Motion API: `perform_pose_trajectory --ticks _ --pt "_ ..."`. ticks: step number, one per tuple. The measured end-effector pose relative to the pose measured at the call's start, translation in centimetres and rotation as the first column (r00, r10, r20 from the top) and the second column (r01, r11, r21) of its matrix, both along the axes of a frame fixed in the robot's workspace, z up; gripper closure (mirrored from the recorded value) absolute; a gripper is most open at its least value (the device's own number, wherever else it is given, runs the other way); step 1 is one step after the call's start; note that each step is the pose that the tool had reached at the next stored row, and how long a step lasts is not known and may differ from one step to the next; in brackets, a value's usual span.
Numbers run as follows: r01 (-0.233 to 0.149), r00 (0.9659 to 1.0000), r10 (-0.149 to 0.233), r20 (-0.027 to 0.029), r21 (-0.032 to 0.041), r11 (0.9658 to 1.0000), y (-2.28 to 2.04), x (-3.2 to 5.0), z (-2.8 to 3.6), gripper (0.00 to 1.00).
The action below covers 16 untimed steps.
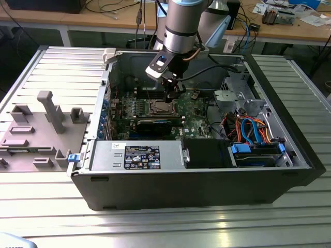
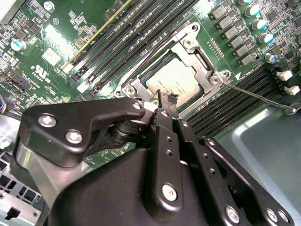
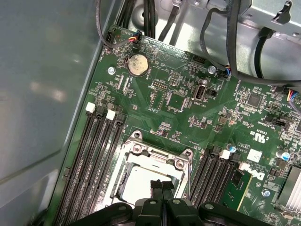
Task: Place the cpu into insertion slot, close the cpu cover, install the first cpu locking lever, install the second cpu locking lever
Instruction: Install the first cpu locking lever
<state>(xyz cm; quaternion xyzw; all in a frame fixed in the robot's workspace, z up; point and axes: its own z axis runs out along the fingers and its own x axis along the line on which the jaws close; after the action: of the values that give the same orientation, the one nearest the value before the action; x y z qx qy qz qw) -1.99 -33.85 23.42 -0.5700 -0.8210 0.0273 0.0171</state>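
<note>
The cpu (image 2: pixel 176 82) lies flat in the insertion slot (image 2: pixel 136 87) on the green motherboard (image 2: pixel 56 52), its pale metal top showing. The cpu cover (image 2: pixel 200 59), a silvery frame, lies down around it. A thin metal locking lever (image 2: pixel 258 96) sticks out from the socket corner over the memory slots. My gripper (image 2: pixel 164 100) hangs just above the cpu's edge with its black fingers together and nothing between them. In the first wrist view my gripper (image 3: pixel 161 186) sits over the cpu (image 3: pixel 138 181) inside the cover (image 3: pixel 157 154). In the exterior view my gripper (image 1: pixel 173 94) is above the socket (image 1: pixel 160 107).
The open computer case (image 1: pixel 207 191) stands on a ribbed metal table (image 1: pixel 155 227). Black memory slots (image 3: pixel 96 155) flank the socket. Cables (image 3: pixel 225 42) and a drive cage (image 1: pixel 248 108) lie at the exterior view's right. A grey fixture (image 1: pixel 46 113) stands at the exterior view's left.
</note>
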Motion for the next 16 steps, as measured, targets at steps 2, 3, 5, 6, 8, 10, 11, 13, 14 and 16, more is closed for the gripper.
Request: perform_pose_trajectory --ticks 2,3,5,6,8,10,11,13,14,16 --pt "-0.001 1.0 0.001 0.0 0.0 1.0 0.0 0.0 0.0 0.89" --pt "-0.002 1.0 0.002 0.0 0.0 1.0 0.0 0.0 0.0 0.89" --pt "-0.003 1.0 0.003 0.0 0.0 1.0 0.0 0.0 0.0 0.89" --pt "-0.003 1.0 0.003 0.0 0.0 1.0 0.0 0.0 0.0 0.89" --pt "-0.005 1.0 0.005 0.0 0.0 1.0 0.0 0.0 0.0 0.89" --pt "-0.006 1.0 0.006 0.0 0.0 1.0 0.0 0.0 0.0 0.89" --pt "-0.007 1.0 0.007 0.0 0.0 1.0 0.0 0.0 0.0 0.89" --pt "-0.008 1.0 0.008 0.0 0.0 1.0 0.0 0.0 -0.01 0.89" --pt "-0.008 1.0 0.008 0.0 0.0 1.0 0.0 0.0 -0.01 0.89" --pt "-0.009 1.0 0.009 0.0 0.0 1.0 0.0 0.0 -0.01 0.89"
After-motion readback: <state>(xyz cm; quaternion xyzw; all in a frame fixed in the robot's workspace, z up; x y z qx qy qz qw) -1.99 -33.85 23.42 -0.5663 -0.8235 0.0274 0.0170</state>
